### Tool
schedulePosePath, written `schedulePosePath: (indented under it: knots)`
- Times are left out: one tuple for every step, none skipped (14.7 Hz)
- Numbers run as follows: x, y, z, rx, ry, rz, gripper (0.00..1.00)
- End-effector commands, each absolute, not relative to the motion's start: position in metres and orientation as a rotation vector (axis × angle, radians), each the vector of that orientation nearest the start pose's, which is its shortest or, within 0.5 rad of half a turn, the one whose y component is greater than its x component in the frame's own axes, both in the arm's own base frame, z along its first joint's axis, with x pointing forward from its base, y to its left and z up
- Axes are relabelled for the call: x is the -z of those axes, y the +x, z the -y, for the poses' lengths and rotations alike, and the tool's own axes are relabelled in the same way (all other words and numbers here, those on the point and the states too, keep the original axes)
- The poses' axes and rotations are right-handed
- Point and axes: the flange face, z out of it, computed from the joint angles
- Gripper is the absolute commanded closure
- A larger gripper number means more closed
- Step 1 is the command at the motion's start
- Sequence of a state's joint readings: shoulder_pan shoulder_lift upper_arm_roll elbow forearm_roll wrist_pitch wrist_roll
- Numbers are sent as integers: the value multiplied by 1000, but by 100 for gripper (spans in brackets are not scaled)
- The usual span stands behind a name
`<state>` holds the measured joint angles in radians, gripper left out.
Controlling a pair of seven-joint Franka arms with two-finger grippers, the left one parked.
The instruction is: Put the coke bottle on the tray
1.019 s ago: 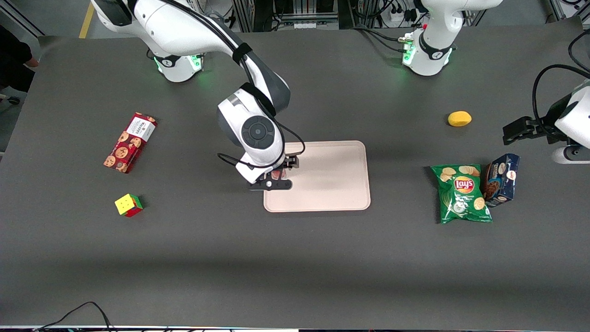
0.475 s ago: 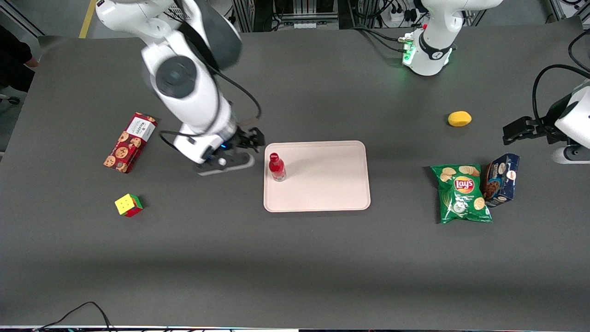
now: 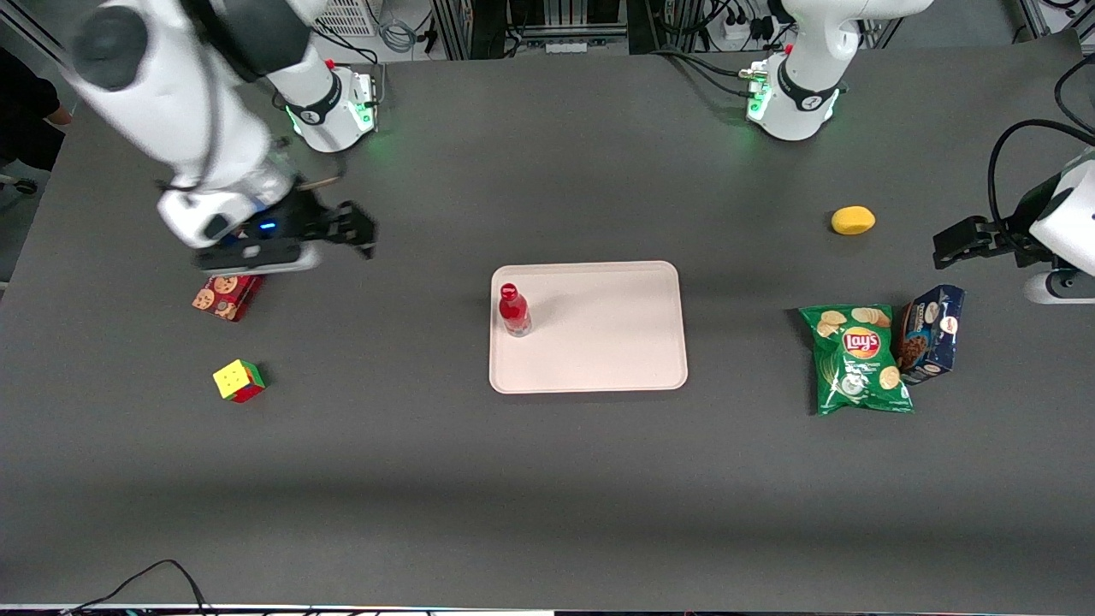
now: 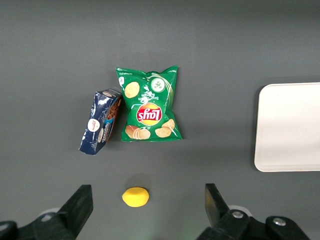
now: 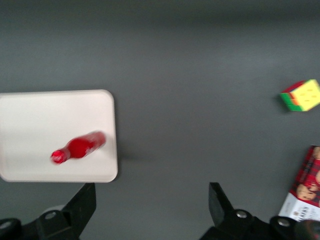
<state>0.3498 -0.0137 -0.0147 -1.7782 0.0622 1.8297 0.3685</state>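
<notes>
Small slim red coke bottle (image 3: 514,310) upright on large pale pinkish-beige rectangular tray (image 3: 616,342), mid-frame. Gripper (image 3: 364,233) upper left of frame, fingers spread, empty, above dark grey desk (image 3: 547,479), well apart from bottle.

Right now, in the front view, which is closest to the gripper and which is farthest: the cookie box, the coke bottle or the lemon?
From the open gripper, empty above the table:
1. Cookie box, partly under the wrist.
2. Coke bottle, upright on the tray.
3. Lemon, toward the parked arm's end.
</notes>
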Motion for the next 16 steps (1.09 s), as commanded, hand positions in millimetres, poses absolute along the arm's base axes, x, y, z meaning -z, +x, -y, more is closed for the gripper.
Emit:
schedulePosePath:
  knots:
    - [-579, 547, -104, 85, -3063, -196, 0]
    - [-584, 547, -91, 106, -3083, -221, 0]
    - [-583, 550, -74, 121, -3122, -251, 0]
    - [-585, 553, -57, 141, -3147, -287, 0]
    - [-587, 555, -39, 147, -3150, -336, 0]
    - [-589, 556, -24, 157, -3146, -377, 0]
    - [-593, 556, -14, 169, -3143, -404, 0]
    - [-599, 557, -1, 187, -3136, -442, 0]
    - [-601, 557, 9, 191, -3131, -469, 0]
    - [-604, 557, 15, 200, -3128, -486, 0]
    - [-604, 558, 26, 203, -3123, -520, 0]
    - [-605, 558, 34, 204, -3119, -544, 0]
    - [-605, 558, 40, 204, -3116, -561, 0]
    - [-605, 558, 42, 202, -3116, -566, 0]
    - [-605, 558, 45, 201, -3115, -569, 0]
    - [-604, 558, 47, 199, -3114, -573, 0]
